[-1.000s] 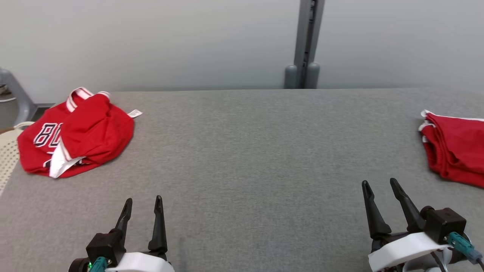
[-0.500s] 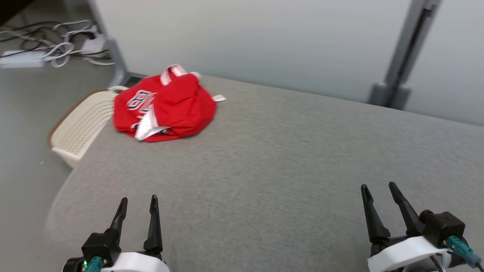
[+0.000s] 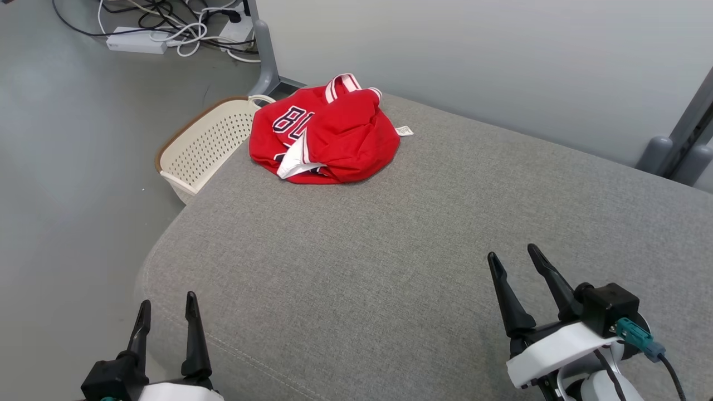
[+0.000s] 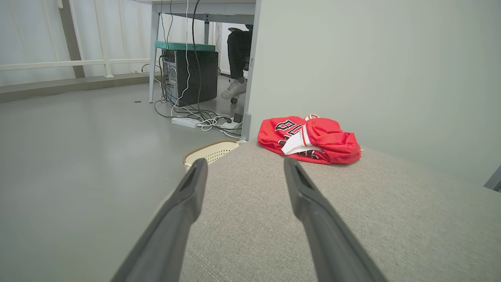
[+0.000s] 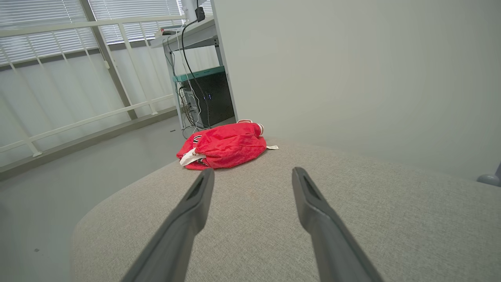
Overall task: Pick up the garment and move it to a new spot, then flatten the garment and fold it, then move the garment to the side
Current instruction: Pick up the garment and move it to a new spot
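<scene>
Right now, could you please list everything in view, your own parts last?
garment: one, red with white trim, crumpled at the table's far left corner
table: one, grey fabric top, before the robot
basket: one, cream, perforated, beside the table's corner by the garment
power strip: one, white, on the floor among cables
computer tower: one, black, under a desk
shoe: one, pale, a person's, near the tower
left gripper: one, dark fingers, open, head view lower left
right gripper: one, dark fingers, open, head view lower right
</scene>
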